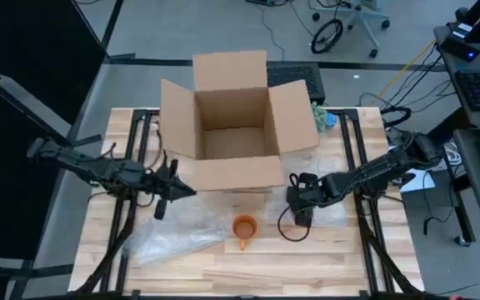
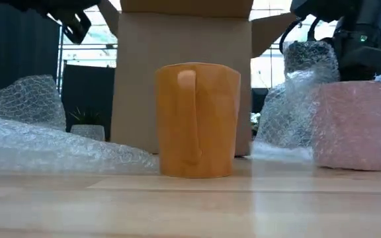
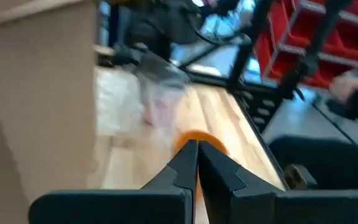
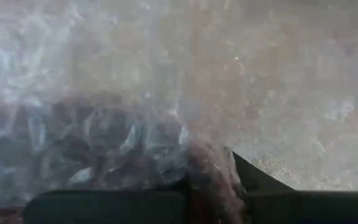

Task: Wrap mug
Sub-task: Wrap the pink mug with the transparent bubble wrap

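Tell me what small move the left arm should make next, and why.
Probably lower the left gripper onto the bubble wrap sheet and open to pinch its edge. Its fingers look shut and hang above the wrap beside the cardboard box, while the orange mug stands bare. The right gripper is at other wrap.

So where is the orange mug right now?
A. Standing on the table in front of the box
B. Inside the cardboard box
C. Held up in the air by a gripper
A: the orange mug stands upright on the table, just in front of the open cardboard box, with neither gripper touching it.
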You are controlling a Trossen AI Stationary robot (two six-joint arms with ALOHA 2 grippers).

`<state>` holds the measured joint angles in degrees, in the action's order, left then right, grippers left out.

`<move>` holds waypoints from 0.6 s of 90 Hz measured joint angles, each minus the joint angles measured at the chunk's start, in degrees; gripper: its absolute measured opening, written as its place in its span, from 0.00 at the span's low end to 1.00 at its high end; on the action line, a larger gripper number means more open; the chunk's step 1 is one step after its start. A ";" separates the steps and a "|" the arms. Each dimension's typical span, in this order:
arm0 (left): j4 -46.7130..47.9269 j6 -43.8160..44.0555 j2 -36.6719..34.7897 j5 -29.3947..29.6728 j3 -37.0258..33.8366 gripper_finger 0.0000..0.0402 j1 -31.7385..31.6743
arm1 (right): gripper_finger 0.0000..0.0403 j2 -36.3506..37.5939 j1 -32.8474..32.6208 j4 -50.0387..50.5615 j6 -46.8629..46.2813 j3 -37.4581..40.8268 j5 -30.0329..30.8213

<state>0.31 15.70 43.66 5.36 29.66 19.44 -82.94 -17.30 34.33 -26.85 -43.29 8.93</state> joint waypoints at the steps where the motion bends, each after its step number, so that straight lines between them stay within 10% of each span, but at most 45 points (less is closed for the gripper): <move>1: 0.31 0.15 0.43 0.03 0.33 0.00 0.51 | 0.05 0.00 -0.01 0.00 0.00 0.00 0.00; 25: 16.07 13.81 4.41 9.06 7.76 0.00 11.87 | 0.06 -0.02 -0.02 -0.06 -0.37 0.00 0.02; 54: 1.81 21.39 13.48 6.91 8.39 0.00 22.78 | 0.05 -0.02 -0.04 -0.04 -0.39 0.00 0.24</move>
<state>2.12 37.09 57.14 12.27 38.04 42.22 -82.96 -17.34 34.28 -27.24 -43.29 9.17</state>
